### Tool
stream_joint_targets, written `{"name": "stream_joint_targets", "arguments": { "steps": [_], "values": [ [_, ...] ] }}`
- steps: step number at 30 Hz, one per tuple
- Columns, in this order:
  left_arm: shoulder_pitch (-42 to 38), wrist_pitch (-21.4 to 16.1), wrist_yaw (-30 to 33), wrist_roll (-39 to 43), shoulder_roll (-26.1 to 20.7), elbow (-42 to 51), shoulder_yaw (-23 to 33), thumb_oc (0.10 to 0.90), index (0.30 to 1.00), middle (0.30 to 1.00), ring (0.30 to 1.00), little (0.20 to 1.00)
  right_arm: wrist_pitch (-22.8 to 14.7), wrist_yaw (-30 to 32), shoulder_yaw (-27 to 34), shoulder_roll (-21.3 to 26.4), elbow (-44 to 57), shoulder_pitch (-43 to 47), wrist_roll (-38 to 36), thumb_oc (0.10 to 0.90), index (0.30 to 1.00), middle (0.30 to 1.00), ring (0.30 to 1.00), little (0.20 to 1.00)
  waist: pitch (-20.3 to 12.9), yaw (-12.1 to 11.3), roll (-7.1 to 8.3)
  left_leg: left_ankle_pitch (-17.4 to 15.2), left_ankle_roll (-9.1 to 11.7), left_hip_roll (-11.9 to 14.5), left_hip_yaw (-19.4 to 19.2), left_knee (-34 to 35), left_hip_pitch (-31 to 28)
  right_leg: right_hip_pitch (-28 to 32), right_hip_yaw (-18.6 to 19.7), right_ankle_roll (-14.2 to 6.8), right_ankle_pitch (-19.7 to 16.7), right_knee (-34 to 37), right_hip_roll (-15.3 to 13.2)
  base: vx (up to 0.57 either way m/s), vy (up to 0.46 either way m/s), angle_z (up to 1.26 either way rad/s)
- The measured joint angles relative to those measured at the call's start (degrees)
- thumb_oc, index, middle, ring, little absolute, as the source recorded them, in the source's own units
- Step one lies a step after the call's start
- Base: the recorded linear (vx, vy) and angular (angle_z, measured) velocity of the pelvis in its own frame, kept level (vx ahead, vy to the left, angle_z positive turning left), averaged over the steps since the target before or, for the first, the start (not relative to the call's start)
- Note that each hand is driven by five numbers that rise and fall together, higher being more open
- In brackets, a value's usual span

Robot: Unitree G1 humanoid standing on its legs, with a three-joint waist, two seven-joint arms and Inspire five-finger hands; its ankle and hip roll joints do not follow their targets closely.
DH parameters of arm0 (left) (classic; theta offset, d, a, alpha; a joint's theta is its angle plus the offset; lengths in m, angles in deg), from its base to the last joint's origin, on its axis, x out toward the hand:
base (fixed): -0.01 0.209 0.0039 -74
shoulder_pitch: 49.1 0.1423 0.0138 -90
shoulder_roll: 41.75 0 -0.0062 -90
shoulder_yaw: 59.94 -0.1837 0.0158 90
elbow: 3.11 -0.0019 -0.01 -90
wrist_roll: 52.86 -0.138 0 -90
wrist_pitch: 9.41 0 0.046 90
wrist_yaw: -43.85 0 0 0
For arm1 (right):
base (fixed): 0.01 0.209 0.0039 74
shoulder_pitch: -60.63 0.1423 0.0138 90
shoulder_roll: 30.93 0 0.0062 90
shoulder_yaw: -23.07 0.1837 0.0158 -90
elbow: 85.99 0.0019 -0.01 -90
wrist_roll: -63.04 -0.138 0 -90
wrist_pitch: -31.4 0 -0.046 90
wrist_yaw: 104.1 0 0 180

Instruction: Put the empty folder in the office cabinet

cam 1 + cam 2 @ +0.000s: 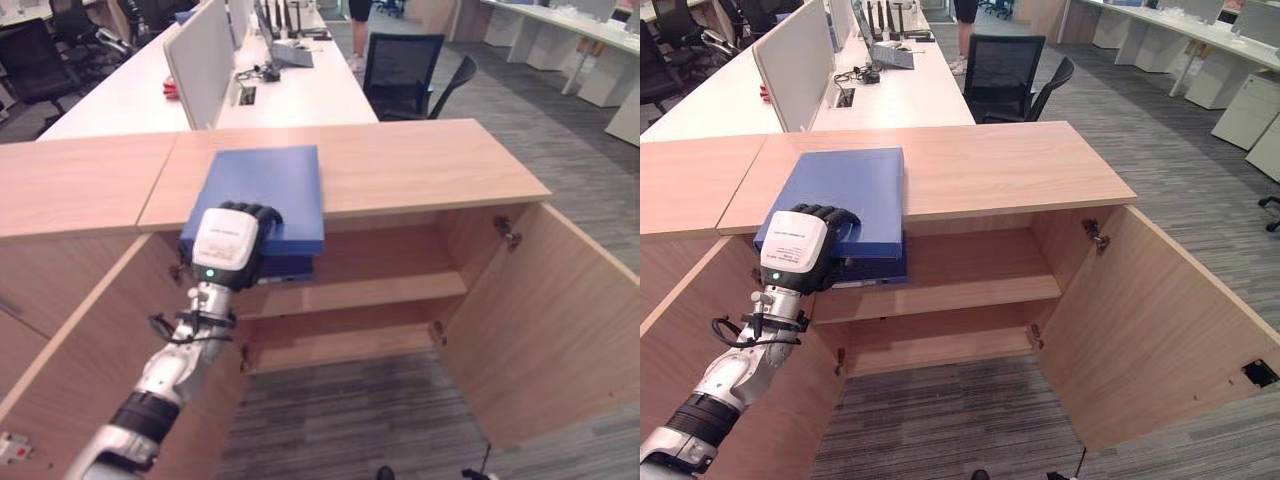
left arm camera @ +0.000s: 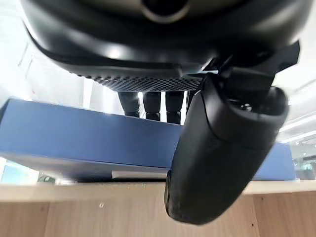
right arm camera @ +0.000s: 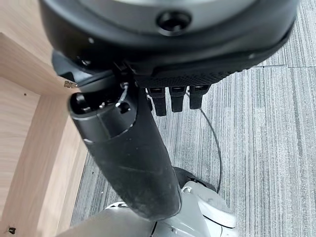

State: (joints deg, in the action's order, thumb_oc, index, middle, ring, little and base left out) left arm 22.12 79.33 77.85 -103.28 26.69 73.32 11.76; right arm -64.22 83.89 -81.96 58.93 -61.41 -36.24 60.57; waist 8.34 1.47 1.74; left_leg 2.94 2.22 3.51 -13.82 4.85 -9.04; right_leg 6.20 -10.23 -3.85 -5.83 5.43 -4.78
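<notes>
While left hand (image 1: 228,245) grips blue folder (image 1: 268,192) | right hand (image 3: 148,128) over floor (image 3: 266,148)

A long white desk (image 1: 300,90) runs away at 12 o'clock, split lengthwise by a grey divider panel (image 1: 200,60). A laptop (image 1: 290,50) and a tangle of cables (image 1: 258,73) lie on its surface. A dark office chair (image 1: 405,75) stands at 1 o'clock beside it. Grey striped carpet (image 1: 560,170) covers the floor at 3 o'clock. More white desks (image 1: 590,50) stand at 2 o'clock.
</notes>
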Motion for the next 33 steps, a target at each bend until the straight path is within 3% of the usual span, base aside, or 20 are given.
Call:
{"name": "stream_joint_targets", "arguments": {
  "steps": [11, 18, 22, 29, 30, 32, 33],
  "values": [
    [-0.44, -0.04, 1.63, -1.88, -0.06, 2.95, 0.23, 0.400, 0.300, 0.300, 0.300, 0.300, 0.06, 0.01, 0.01, -0.25, 0.00, 0.00, -0.21, 0.800, 0.900, 0.900, 0.900, 0.900, -0.67, -0.13, -0.12, 0.00, 0.01, 0.15, -0.02, -0.01, -0.06, 0.22, 0.09, 0.07, -0.06, 0.00, 0.15, 0.00, 0.000, 0.00],
    [2.19, -0.78, 0.15, -1.52, -1.99, 10.28, 4.03, 0.400, 0.300, 0.300, 0.300, 0.300, 0.78, 0.06, 0.05, -0.47, -0.02, 0.16, -1.02, 0.800, 0.900, 0.900, 0.900, 0.900, -0.71, -0.54, -0.16, 0.02, 0.02, 0.25, -0.02, 0.00, 0.00, 0.16, 0.01, 0.06, -0.05, 0.00, -0.02, -0.02, -0.003, 0.00],
    [6.20, -3.26, -0.94, 2.23, -2.02, 18.05, 8.78, 0.400, 0.300, 0.300, 0.300, 0.300, 1.22, 0.07, 0.07, -0.90, -0.24, 0.06, -1.01, 0.800, 0.900, 0.900, 0.900, 0.900, -0.69, -1.88, -0.12, -0.03, 0.07, 0.30, 0.01, 0.00, 0.09, 0.10, -0.13, 0.06, -0.01, 0.01, -0.07, 0.00, 0.000, 0.01],
    [11.02, -9.09, -1.42, 18.54, 1.94, 27.47, 15.91, 0.400, 0.300, 0.300, 0.300, 0.300, 1.93, 0.07, 0.06, -1.24, -0.70, 0.20, -1.07, 0.800, 0.900, 0.900, 0.900, 0.900, -0.69, -3.59, -0.15, -0.09, 0.15, 0.16, 0.78, -0.01, 0.13, 0.37, -1.09, -0.04, 0.25, 0.01, -0.30, -0.01, 0.002, 0.07],
    [11.08, -11.53, -2.09, 27.89, 4.55, 29.56, 16.46, 0.400, 0.300, 0.300, 0.300, 0.300, 2.22, 0.04, 0.07, -1.31, -0.72, 0.11, -1.10, 0.800, 0.900, 0.900, 0.900, 0.900, -0.69, -3.78, -0.15, -0.09, 0.18, 0.05, 1.51, 0.00, 0.21, 0.51, -1.43, -0.07, 0.42, 0.01, -0.40, 0.00, 0.021, 0.18],
    [11.24, -14.59, -4.16, 36.67, 6.19, 30.76, 17.10, 0.400, 0.300, 0.300, 0.300, 0.300, 2.48, -0.06, 0.00, -1.48, -0.49, 0.25, -1.21, 0.800, 0.900, 0.900, 0.900, 0.900, -0.72, -4.63, -0.33, -0.09, 0.17, 0.01, 1.65, -0.01, 0.20, 0.76, -1.47, -0.06, 0.48, 0.01, -0.45, -0.02, 0.016, 0.11],
    [11.48, -17.83, -7.71, 49.24, 10.08, 31.62, 18.21, 0.400, 0.300, 0.300, 0.300, 0.300, 2.82, -0.24, -0.06, -0.68, -0.07, 0.17, -1.99, 0.800, 0.900, 0.900, 0.900, 0.900, -0.79, -4.63, -0.78, 0.04, -0.02, -0.16, 1.84, -0.01, 0.18, 0.88, -1.54, -0.07, 0.47, 0.02, -0.58, -0.03, 0.007, 0.08]
  ]
}}
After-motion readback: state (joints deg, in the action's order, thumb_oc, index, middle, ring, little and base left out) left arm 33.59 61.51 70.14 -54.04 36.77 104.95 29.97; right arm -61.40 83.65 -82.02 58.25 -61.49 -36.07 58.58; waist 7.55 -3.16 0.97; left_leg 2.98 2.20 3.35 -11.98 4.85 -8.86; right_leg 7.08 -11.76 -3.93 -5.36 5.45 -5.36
